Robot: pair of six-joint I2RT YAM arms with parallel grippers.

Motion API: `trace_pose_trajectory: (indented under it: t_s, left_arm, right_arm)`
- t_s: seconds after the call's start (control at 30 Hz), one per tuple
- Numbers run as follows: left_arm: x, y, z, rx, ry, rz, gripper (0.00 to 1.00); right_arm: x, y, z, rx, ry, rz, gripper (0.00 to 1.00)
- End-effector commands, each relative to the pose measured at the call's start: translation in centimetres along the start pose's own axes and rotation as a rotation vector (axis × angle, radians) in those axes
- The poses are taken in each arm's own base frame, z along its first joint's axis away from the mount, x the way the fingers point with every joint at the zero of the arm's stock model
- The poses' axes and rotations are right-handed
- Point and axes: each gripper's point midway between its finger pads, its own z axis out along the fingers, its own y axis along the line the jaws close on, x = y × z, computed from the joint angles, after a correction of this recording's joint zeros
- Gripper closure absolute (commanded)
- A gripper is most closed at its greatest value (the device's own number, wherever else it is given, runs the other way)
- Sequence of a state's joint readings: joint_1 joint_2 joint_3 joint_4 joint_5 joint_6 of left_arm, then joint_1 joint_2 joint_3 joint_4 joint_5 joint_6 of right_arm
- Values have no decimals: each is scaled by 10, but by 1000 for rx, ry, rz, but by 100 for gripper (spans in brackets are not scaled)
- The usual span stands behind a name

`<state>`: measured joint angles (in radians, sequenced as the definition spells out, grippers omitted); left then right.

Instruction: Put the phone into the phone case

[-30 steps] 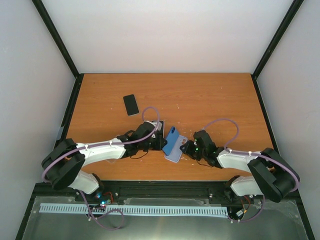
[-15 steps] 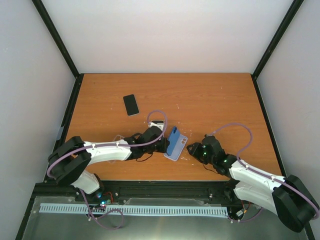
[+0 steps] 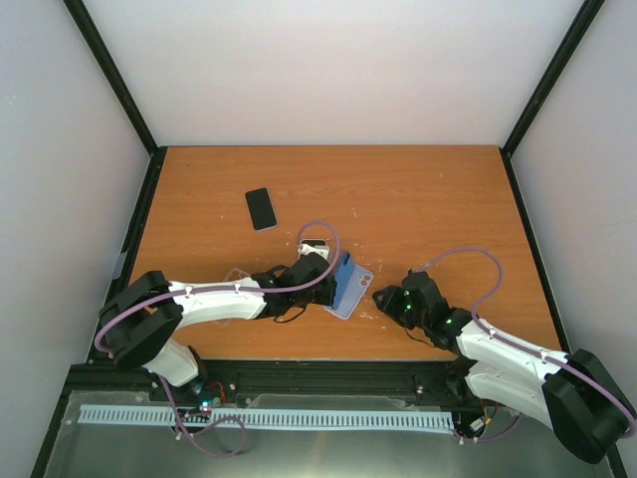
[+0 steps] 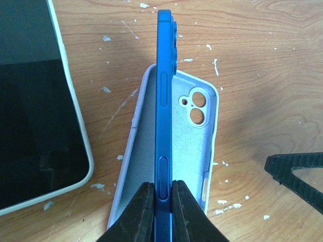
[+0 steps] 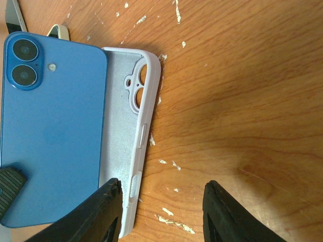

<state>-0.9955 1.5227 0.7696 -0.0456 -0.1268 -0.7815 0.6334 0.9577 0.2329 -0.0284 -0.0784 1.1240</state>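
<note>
Half case (image 5: 121, 126) hidden behind phone (image 5: 53, 131) clamped in left tool (image 4: 162, 187); right tool (image 5: 161, 187) parted, empty.

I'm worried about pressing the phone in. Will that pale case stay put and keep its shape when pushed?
Its thin matte walls suggest the case is soft and may flex. Lying loose on the smooth table, it will likely slide, since the open right gripper isn't gripping it.
</note>
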Motion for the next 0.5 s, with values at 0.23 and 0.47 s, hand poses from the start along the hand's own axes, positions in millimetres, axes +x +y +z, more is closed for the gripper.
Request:
trace_pose_trajectory:
  t_s: [0.23, 0.47]
  left_arm:
    - [-18, -12, -4, -10, -62, 63, 100]
    - [-19, -13, -5, -51, -92, 127, 100]
  right_arm:
    - [-6, 2, -2, 2, -27, 23, 56]
    - [-8, 21, -6, -71, -20, 45, 51]
